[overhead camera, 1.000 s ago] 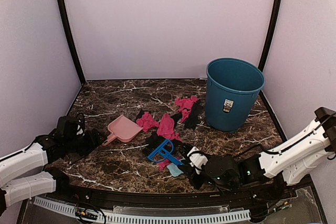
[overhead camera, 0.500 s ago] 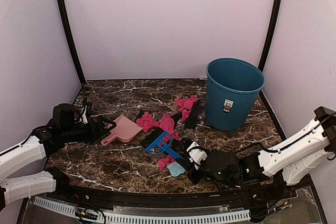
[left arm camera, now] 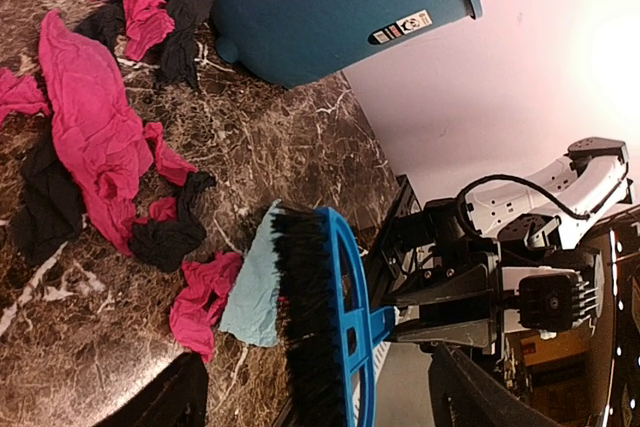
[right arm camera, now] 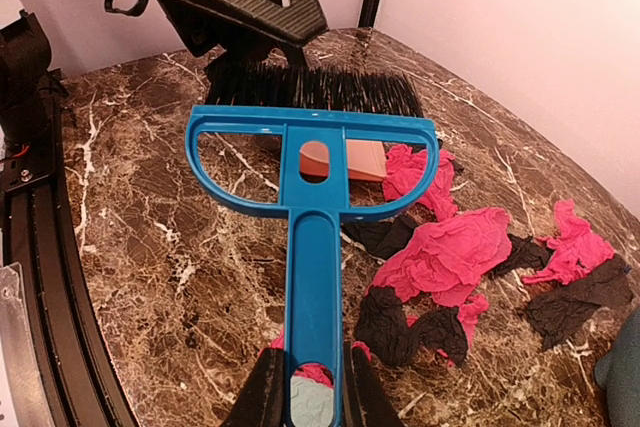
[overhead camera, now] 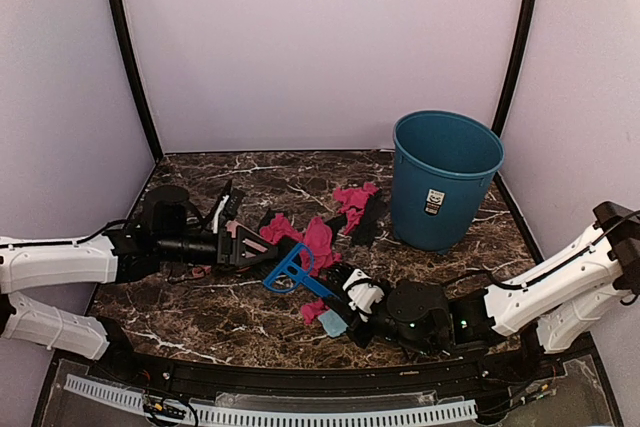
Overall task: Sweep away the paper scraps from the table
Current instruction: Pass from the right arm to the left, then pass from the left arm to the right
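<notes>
- Hardly any of the job looks done. The paper scraps lie in a loose spread across the middle of the tabletop, mostly pink with some black among them. One clump sits close to the foot of the blue bin.
- I see no scrap in the pink dustpan, though most of it is hidden under the left arm. From here I cannot see the bottom of the bin either.
- The right hand is clenched on the handle of the blue brush, one finger on each side of it. The bristles point towards the dustpan.
- A light blue scrap and a small pink one lie near the handle end of the brush. The bristles are held clear of the tabletop.
- The left hand is over the dustpan with its fingers spread wide. Its own camera shows the brush's head between them, so I take the pan as not yet grasped.
- To my eye the brush is being passed in the air from the right hand to the left.
- What is left is nearly everything:
  - getting hold of the pan and steadying it,
  - brushing the scraps into it, likely in several passes given how far they are scattered,
  - tipping them into the bin.
</notes>
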